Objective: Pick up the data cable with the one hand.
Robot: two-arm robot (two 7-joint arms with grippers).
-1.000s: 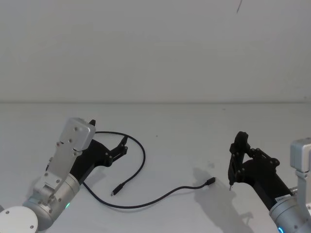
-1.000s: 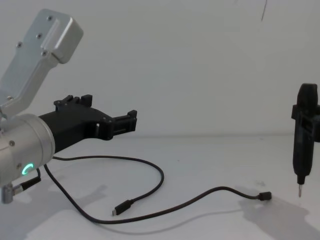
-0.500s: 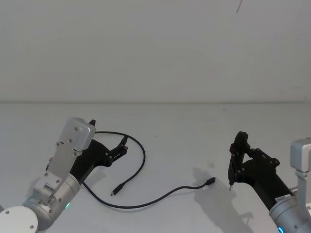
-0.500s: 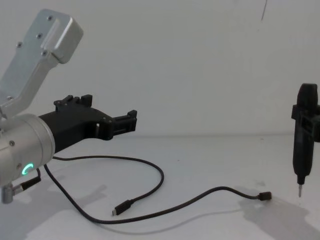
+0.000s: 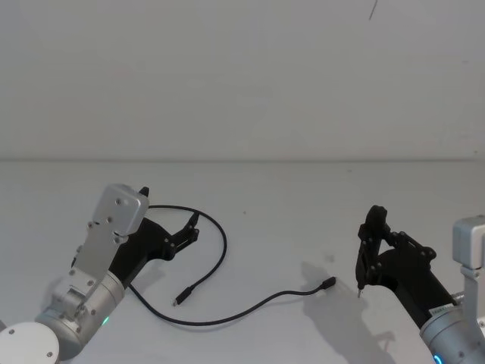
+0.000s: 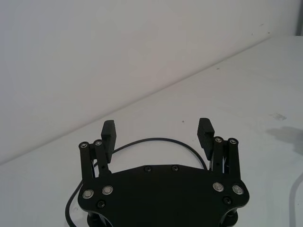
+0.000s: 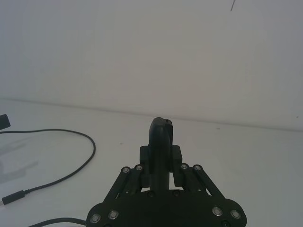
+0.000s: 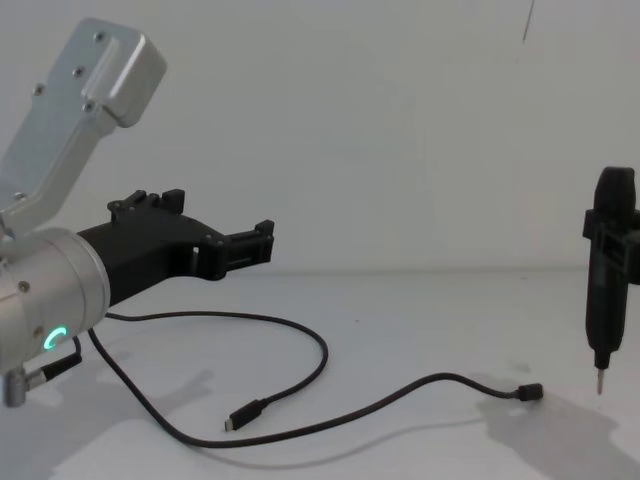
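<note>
The data cable (image 5: 224, 250) is a thin black cord lying in loose loops on the white table (image 5: 303, 197), with one plug (image 5: 176, 300) near the middle and the other plug (image 5: 327, 283) to the right. In the chest view the data cable (image 8: 322, 362) lies flat under my left arm. My left gripper (image 5: 192, 227), black and angular on a silver cylinder with a green ring (image 8: 52, 338), hovers open above the cable's far loop without touching it. In the left wrist view my left gripper (image 6: 157, 130) has its fingers spread wide with the data cable (image 6: 156, 139) curving beyond them.
My right gripper (image 5: 370, 229) is closed around an upright tool at the right of the table, slim and black, with its thin metal tip (image 8: 599, 385) just above the surface near the right plug. A white wall (image 5: 242, 76) rises behind the table.
</note>
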